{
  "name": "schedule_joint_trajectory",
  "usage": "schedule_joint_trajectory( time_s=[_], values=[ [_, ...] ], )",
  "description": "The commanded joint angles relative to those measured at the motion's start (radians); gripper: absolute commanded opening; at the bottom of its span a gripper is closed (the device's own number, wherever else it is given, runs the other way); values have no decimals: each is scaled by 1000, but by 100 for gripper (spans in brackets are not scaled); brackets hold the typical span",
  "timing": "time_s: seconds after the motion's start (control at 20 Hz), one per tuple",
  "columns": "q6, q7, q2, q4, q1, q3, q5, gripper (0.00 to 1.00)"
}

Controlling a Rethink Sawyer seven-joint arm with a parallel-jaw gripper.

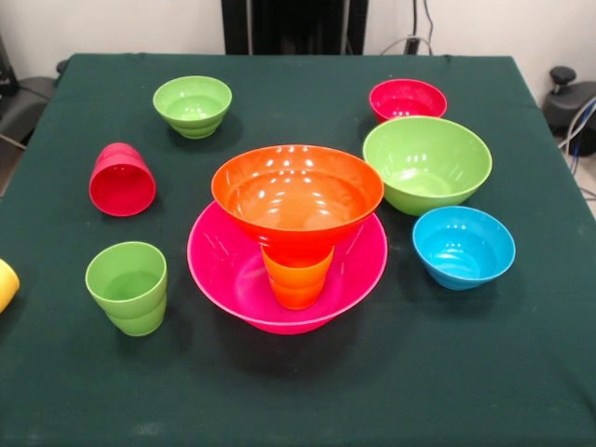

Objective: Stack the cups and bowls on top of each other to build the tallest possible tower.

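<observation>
No text, label, brand, number or sign can be read. The cups and bowls are seen to be plain glossy plastic, and nothing is printed on the dark green worktop (279,391).

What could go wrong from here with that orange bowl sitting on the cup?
The large orange bowl balances on the narrower orange cup inside the pink bowl; a nudge could tip it off. The red cup lies on its side and might roll if bumped. The yellow cup is at the picture's left edge, perhaps awkward to reach.
</observation>
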Motion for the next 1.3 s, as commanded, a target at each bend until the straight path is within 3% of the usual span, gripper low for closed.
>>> schedule_joint_trajectory(
  time_s=[0.05, 0.5, 0.7, 1.3],
  values=[
    [20, -76, 65, 43, 11, 56, -69, 100],
    [-64, -42, 90, 48, 5, 31, -101, 100],
    [-113, -38, 135, 38, -17, 28, -125, 100],
    [-129, -71, 160, 22, -60, 53, -142, 100]
  ],
)
